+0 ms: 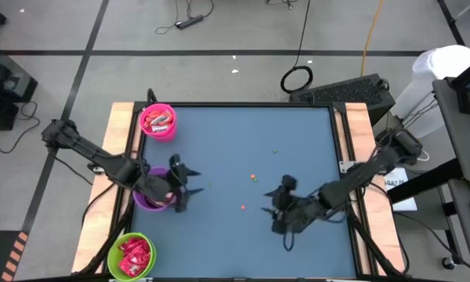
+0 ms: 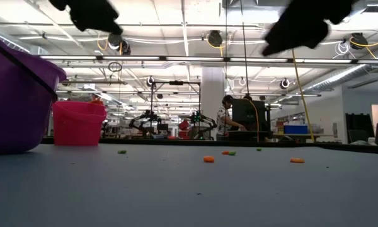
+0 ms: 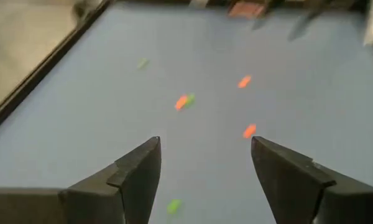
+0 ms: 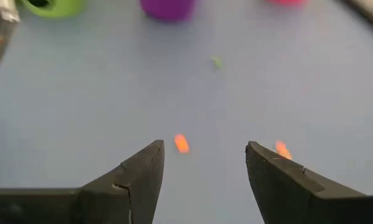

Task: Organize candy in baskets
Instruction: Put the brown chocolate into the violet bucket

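We hold our left end effector (image 1: pixel 182 186) over the purple basket (image 1: pixel 151 200) at the left side of the worktop (image 1: pixel 243 141), its fingers (image 3: pixel 137 174) standing wide apart with nothing between them; we judge this the wrong spot for letting a piece fall into the tub, since the fingers reach past its rim. Our right end effector (image 1: pixel 280 211) is in motion lower down on the right half of the worktop, well apart from the baskets, its fingers (image 4: pixel 140 174) likewise wide and empty, pointing across the bare surface toward the three tubs. The candy sits sorted: pink-red pieces in the pink basket (image 1: pixel 157 122) at the far left corner, red pieces in the lime green basket (image 1: pixel 131 255) at the near left corner, while the purple one's contents are mostly hidden under our left arm. The baskets stand in a row down the left edge, which we take as a way to keep each colour within the left arm's easy reach. Only tiny orange specks (image 1: pixel 253 178) and green bits lie loose mid-worktop; we see no wrapped piece outside the tubs. White marks on the wrappers are too small to read, and no other writing is legible.
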Action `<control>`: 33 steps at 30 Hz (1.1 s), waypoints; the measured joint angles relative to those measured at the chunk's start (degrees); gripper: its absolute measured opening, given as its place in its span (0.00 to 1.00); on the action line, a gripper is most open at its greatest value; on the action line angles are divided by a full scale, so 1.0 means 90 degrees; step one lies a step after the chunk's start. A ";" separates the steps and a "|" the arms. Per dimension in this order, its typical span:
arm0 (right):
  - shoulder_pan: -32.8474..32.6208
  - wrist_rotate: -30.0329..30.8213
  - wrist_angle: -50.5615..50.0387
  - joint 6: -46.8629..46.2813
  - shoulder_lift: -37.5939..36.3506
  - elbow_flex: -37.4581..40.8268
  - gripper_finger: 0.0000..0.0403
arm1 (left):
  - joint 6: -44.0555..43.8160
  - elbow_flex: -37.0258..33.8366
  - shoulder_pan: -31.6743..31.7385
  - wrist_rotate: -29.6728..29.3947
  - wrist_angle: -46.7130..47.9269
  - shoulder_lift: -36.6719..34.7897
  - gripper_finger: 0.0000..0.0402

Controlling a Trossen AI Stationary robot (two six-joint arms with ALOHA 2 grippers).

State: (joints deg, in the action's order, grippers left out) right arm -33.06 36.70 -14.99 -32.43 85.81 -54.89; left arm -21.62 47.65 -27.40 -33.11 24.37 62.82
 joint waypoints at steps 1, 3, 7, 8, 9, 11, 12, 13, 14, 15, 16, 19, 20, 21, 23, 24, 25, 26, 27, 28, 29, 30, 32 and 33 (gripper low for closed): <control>0.0005 -0.0093 -0.0528 -0.0428 -0.0196 0.0000 0.53 | 0.0208 -0.0214 0.0000 0.0069 -0.0650 -0.0002 0.63; 0.0022 -0.0504 -0.1598 -0.1325 -0.0543 0.0000 0.53 | 0.0558 -0.0715 -0.0005 0.0273 -0.1990 -0.0004 0.63; 0.0056 -0.1712 -0.3698 -0.2918 -0.0942 0.0000 0.53 | 0.0972 -0.1672 -0.0012 0.0692 -0.4418 0.0046 0.63; 0.0053 -0.2039 -0.4195 -0.3256 -0.0994 0.0000 0.53 | 0.0998 -0.1855 -0.0012 0.0710 -0.4963 0.0109 0.63; 0.0053 -0.2369 -0.4680 -0.3562 -0.1019 0.0000 0.53 | 0.1007 -0.2019 -0.0012 0.0710 -0.5411 0.0180 0.63; 0.0045 -0.2950 -0.5539 -0.4073 -0.1021 0.0000 0.53 | 0.1066 -0.2237 0.0005 0.0705 -0.6001 0.0368 0.63; 0.0027 -0.3218 -0.5926 -0.4296 -0.1014 0.0000 0.53 | 0.1187 -0.2255 0.0013 0.0689 -0.6150 0.0486 0.63; 0.0005 -0.3461 -0.6272 -0.4471 -0.0996 0.0000 0.53 | 0.1295 -0.2255 0.0025 0.0669 -0.6222 0.0592 0.63; -0.0007 -0.3645 -0.6597 -0.4607 -0.0971 0.0002 0.53 | 0.1323 -0.2255 0.0043 0.0666 -0.6249 0.0687 0.63; -0.0010 -0.3771 -0.6855 -0.4718 -0.0936 0.0006 0.53 | 0.1329 -0.2259 0.0041 0.0668 -0.6332 0.0784 0.63; -0.0010 -0.3864 -0.7041 -0.4814 -0.0911 0.0026 0.53 | 0.1334 -0.2255 0.0041 0.0670 -0.6446 0.0886 0.63; -0.0002 -0.4044 -0.7221 -0.4913 -0.0907 0.0270 0.53 | 0.1437 -0.2191 0.0046 0.0674 -0.6563 0.1025 0.63; -0.0002 -0.4141 -0.7184 -0.4981 -0.0907 0.0402 0.53 | 0.1465 -0.2153 0.0046 0.0680 -0.6628 0.1044 0.63; -0.0002 -0.4252 -0.7149 -0.5049 -0.0905 0.0548 0.53 | 0.1469 -0.2134 0.0041 0.0683 -0.6653 0.1050 0.63; -0.0002 -0.4594 -0.7065 -0.5190 -0.0907 0.0880 0.53 | 0.1469 -0.2134 0.0023 0.0683 -0.6628 0.1049 0.63; -0.0002 -0.4813 -0.6919 -0.5226 -0.0907 0.1064 0.53 | 0.1465 -0.2134 0.0018 0.0683 -0.6609 0.1050 0.63; -0.0002 -0.4978 -0.6754 -0.5237 -0.0905 0.1226 0.53 | 0.1463 -0.2134 0.0014 0.0684 -0.6603 0.1050 0.63; -0.0002 -0.5078 -0.6575 -0.5272 -0.0905 0.1385 0.53 | 0.1463 -0.2134 0.0001 0.0685 -0.6608 0.1050 0.63; -0.0002 -0.5109 -0.6455 -0.5343 -0.0893 0.1491 0.53 | 0.1461 -0.2134 -0.0010 0.0685 -0.6609 0.1048 0.63; 0.0005 -0.5035 -0.6468 -0.5433 -0.0840 0.1459 0.53 | 0.1463 -0.2134 -0.0012 0.0688 -0.6606 0.1050 0.63; 0.0031 -0.4967 -0.6467 -0.5487 -0.0803 0.1408 0.53 | 0.1461 -0.2134 -0.0012 0.0693 -0.6600 0.1050 0.63; 0.0060 -0.4953 -0.6462 -0.5535 -0.0791 0.1405 0.53 | 0.1461 -0.2134 -0.0012 0.0698 -0.6608 0.1050 0.63; 0.0121 -0.4984 -0.6503 -0.5854 -0.0737 0.1416 0.53 | 0.1461 -0.2134 -0.0012 0.0700 -0.6619 0.1050 0.63; 0.0168 -0.5084 -0.6459 -0.6040 -0.0721 0.1424 0.53 | 0.1461 -0.2134 -0.0012 0.0700 -0.6621 0.1050 0.63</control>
State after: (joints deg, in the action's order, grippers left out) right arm -31.54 -9.06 -73.12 -86.79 79.32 -42.07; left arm -8.47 28.45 -27.51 -26.81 -35.22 72.27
